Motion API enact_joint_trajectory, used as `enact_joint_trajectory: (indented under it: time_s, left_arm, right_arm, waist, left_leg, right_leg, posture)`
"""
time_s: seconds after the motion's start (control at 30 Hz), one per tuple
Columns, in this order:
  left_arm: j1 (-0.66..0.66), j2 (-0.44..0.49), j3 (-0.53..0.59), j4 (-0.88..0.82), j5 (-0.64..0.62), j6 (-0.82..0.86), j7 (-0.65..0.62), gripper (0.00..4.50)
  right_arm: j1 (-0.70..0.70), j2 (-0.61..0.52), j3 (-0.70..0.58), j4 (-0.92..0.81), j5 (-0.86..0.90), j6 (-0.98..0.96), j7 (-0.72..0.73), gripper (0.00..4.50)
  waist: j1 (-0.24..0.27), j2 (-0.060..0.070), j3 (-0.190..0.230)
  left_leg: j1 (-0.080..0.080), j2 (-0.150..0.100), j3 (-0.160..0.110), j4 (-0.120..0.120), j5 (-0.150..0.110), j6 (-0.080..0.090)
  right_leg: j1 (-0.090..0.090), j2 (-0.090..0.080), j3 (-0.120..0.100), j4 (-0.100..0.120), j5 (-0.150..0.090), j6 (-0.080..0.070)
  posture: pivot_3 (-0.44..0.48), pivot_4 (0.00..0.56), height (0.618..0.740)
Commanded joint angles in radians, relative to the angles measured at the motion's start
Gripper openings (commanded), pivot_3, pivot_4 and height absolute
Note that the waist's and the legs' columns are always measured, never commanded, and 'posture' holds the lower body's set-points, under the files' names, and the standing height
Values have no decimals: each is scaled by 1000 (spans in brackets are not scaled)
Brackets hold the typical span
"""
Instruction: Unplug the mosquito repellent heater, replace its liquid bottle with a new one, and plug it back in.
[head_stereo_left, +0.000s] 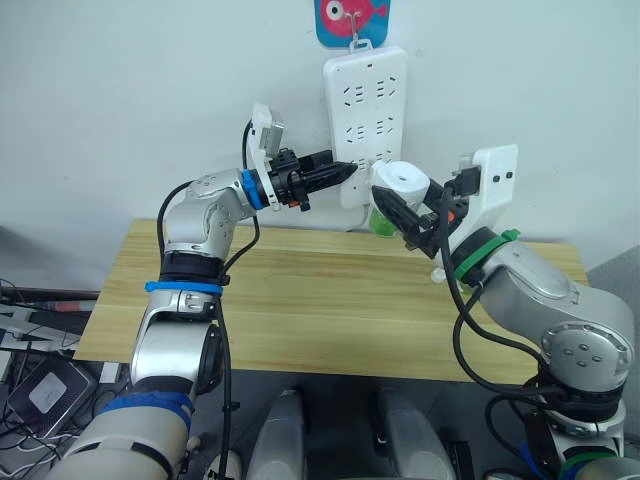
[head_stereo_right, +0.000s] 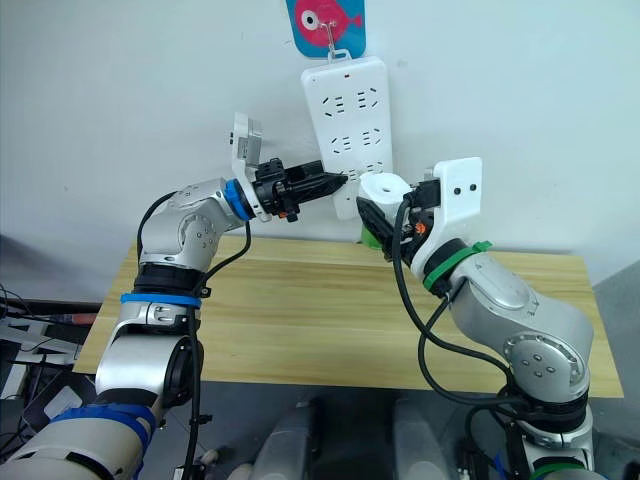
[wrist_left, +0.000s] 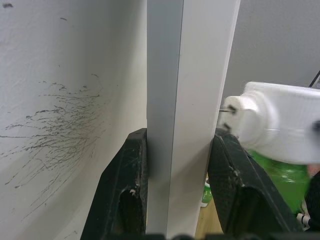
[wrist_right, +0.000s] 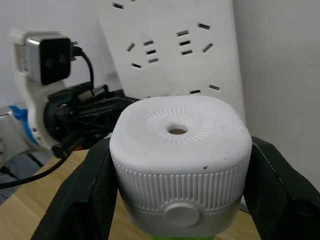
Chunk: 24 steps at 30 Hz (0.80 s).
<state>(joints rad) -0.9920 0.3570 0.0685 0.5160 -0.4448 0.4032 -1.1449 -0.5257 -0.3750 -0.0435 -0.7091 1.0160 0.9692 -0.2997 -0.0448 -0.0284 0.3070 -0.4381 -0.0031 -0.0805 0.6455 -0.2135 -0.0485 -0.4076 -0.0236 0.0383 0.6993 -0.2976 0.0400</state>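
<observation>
White wall behind, with a long white power strip (head_stereo_left: 366, 120) hanging from a hook under a blue fish picture (head_stereo_left: 352, 20). Below it, a pale wooden table (head_stereo_left: 320, 310), pushed up against the wall. Left gripper (wrist_left: 177, 165) raised to the strip's lower end, black fingers (wrist_left: 122, 190) pinching the strip's edge, one finger on the wall side and one on the front side. Right gripper (wrist_right: 177, 185) held up just beside the strip, squeezing the mosquito repellent heater (wrist_right: 180, 150) between its two wide black fingers (wrist_right: 80, 195). Heater up in the air above the table's back edge, near the strip's bottom sockets, apart from them and not plugged in. Round vent hole on top with tiny ridges around it. Two metal plug pins (wrist_left: 226, 111) sticking out toward the strip. Green liquid bottle (wrist_left: 280, 180) fixed under the heater. Small white thing (head_stereo_left: 438, 273) lying on the table near the right arm, too tiny to tell what.
</observation>
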Motion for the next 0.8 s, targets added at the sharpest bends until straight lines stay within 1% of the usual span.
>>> enact_joint_trajectory:
  time_s: [0.03,0.8]
  left_arm:
    - [-11,4,7,-52,-10,-10,3,1310]
    - [-7,-1,2,-68,-7,-11,7,1310]
  right_arm:
    - [-6,7,-17,-24,-28,-29,8,3024]
    - [-41,43,-21,6,-105,-10,54,3024]
  waist:
    - [0,0,0]
    - [0,0,0]
  left_leg:
    - [0,0,0,0,0,0]
    - [0,0,0,0,0,0]
  right_leg:
    - [0,0,0,0,0,0]
    - [0,0,0,0,0,0]
  posture:
    - [-27,270,740]
    - [-22,273,740]
